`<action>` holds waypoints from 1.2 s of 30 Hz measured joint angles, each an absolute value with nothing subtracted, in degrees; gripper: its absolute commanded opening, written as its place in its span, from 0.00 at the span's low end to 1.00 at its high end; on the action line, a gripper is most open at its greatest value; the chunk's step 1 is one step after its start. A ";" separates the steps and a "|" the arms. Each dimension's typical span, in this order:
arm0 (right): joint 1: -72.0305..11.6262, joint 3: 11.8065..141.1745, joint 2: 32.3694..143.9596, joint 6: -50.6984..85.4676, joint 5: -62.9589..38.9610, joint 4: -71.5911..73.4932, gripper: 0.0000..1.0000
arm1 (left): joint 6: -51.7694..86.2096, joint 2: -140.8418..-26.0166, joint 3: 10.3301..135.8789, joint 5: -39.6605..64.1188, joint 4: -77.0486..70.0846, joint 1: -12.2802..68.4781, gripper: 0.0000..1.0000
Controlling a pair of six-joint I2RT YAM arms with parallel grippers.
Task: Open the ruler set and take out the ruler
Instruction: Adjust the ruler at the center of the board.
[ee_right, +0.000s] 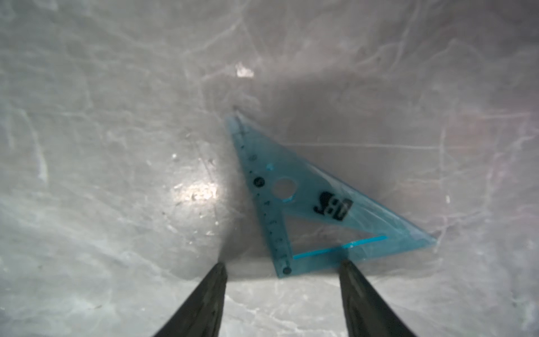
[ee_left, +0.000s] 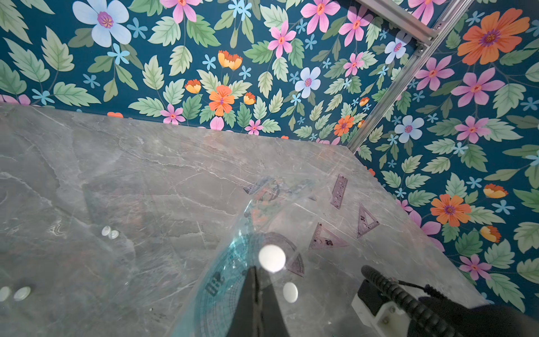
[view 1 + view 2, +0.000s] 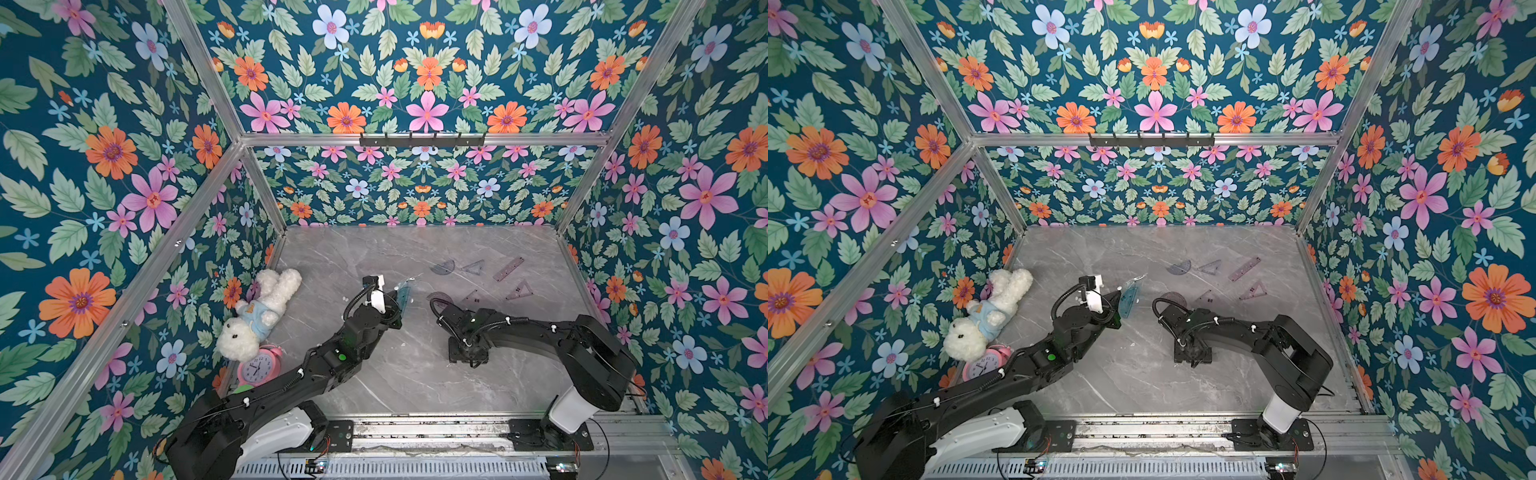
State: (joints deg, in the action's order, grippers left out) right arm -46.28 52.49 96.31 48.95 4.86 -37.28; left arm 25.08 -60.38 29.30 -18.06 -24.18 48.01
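The ruler set pouch (image 3: 402,293) (image 3: 1128,296) (image 2: 248,262) hangs just off the middle of the marble tabletop (image 3: 399,374), a little toward 11 o'clock. It is clear plastic, raised and tilted, and a teal protractor (image 2: 221,289) shows through it. Your left gripper (image 2: 255,271) has its jaws pressed together on the near edge of the pouch, with the dark fingers pinching the film over the protractor.

Your right gripper (image 1: 283,262) points down at the tabletop around 4 o'clock from centre. Its jaws stand well apart and hold nothing. A blue set square (image 1: 306,210) lies flat on the marble just ahead of them, its short edge between the two fingertips (image 1: 350,277). One tip overlaps that edge in the wrist view, and you cannot tell whether it touches. (In both top views the arm hides this set square.)

Further out, at 1 to 2 o'clock, purple pieces lie loose and apart on the tabletop: a purple straight ruler (image 3: 508,269) (image 2: 339,191), two purple protractors (image 3: 442,267) and several purple set squares (image 3: 519,289) (image 2: 326,237).

At 9 o'clock, against the floral wall, a white plush bunny (image 3: 257,316) in a blue shirt lies on its back. A pink alarm clock (image 3: 259,365) sits just beside it at 8 o'clock.
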 measured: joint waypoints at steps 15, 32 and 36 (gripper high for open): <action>-37.04 49.17 94.59 50.26 7.99 -31.79 0.51 | 25.06 -60.20 29.41 -17.82 -23.92 47.13 0.00; -29.58 52.16 95.39 43.72 7.70 -31.79 0.53 | 25.08 -59.99 30.17 -16.53 -23.29 47.13 0.00; -29.45 51.75 93.91 42.81 8.32 -31.14 0.54 | 25.28 -60.12 30.17 -16.16 -23.11 47.13 0.00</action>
